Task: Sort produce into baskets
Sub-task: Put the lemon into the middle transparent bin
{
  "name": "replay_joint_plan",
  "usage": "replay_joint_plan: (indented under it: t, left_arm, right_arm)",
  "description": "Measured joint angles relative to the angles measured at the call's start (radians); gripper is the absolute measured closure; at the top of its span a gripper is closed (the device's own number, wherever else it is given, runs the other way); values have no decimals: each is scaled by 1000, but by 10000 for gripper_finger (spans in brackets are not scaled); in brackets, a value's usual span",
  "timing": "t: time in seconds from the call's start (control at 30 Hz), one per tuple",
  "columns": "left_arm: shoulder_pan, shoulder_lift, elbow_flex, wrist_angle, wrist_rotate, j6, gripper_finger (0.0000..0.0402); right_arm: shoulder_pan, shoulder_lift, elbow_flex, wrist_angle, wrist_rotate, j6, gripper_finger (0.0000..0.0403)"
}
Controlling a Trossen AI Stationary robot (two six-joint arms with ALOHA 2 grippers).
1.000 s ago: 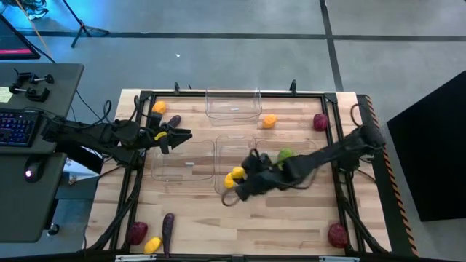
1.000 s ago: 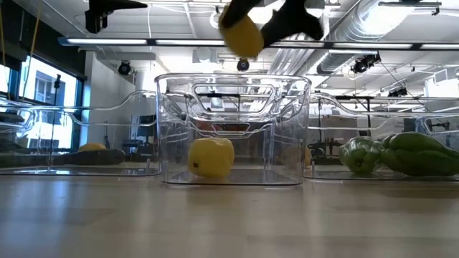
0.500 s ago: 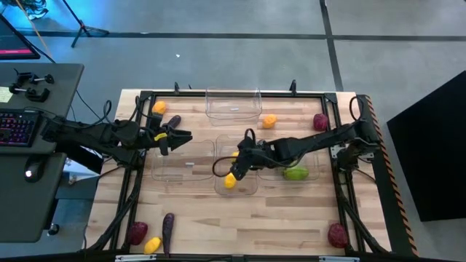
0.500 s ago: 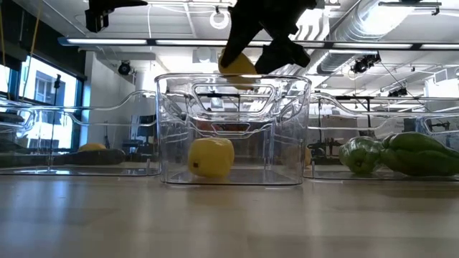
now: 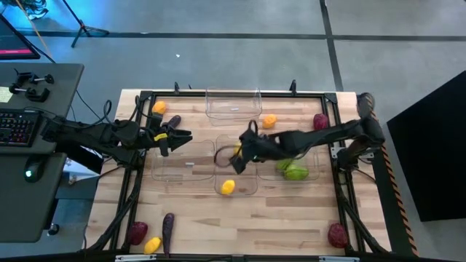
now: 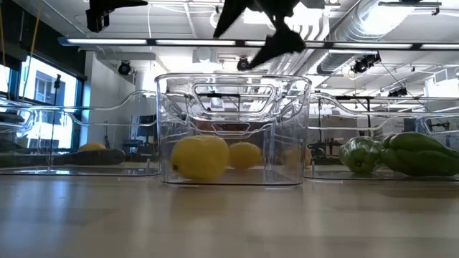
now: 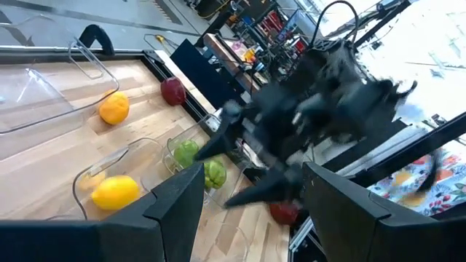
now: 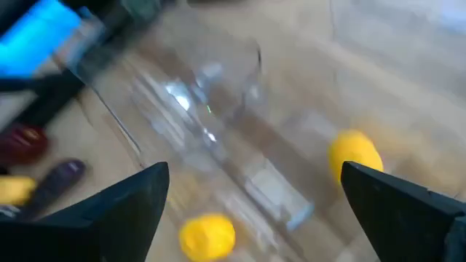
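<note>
My right gripper hangs open and empty over the middle clear bin; it also shows in the low view and in its own wrist view. Two yellow lemons lie on that bin's floor, one at its near end. Green ridged pieces lie in the bin to the right. My left gripper waits open over the table's left side, beside the left bin.
An empty bin stands at the far edge. Loose on the table are oranges, dark red pieces, a lemon and two eggplants.
My right gripper carried a lemon toward the table's far edge over the middle bin, opened and let it go, then rose. The lemon has fallen into the bin and lies beside the one that was there.
</note>
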Motion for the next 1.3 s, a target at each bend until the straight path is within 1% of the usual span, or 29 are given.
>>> replay_joint_plan:
  t: [0.13,0.23,0.3,0.37,0.43,0.5,0.6,0.67,0.73,0.9,0.97,1.03,1.13,1.3]
  left_arm:
    - [0,1,-1,31,17,-8,184]
    - [0,11,2,104,135,29,184]
    - [-1,32,20,108,219,34,184]
    - [-14,67,48,54,295,8,184]
    - [-42,117,90,-57,367,-36,184]
    - [-89,189,142,-199,440,-86,184]
    - [-196,320,218,-415,536,-175,184]
    - [-285,410,257,-537,556,-251,184]
    - [-374,498,281,-618,558,-345,184]
    - [-569,682,307,-632,559,-636,184]
    - [-632,744,309,-637,596,-748,184]
    - [-686,803,318,-636,666,-836,184]
    - [-749,870,338,-630,737,-930,184]
    - [-792,941,381,-588,752,-993,184]
  right_arm:
    - [-4,-97,34,-28,62,-81,11]
    - [10,-175,36,-110,131,-75,11]
    - [18,-219,36,-198,148,-45,11]
    - [37,-255,36,-310,163,3,11]
    - [68,-281,36,-432,209,75,11]
    - [102,-300,36,-559,256,157,11]
    - [144,-320,36,-695,312,270,11]
    - [166,-322,36,-745,342,321,11]
    - [183,-321,35,-778,361,346,11]
    - [195,-317,35,-787,361,324,11]
    - [194,-317,35,-787,362,305,11]
    - [192,-317,35,-787,362,279,11]
    - [192,-317,35,-787,361,242,11]
    - [192,-317,34,-787,360,234,11]
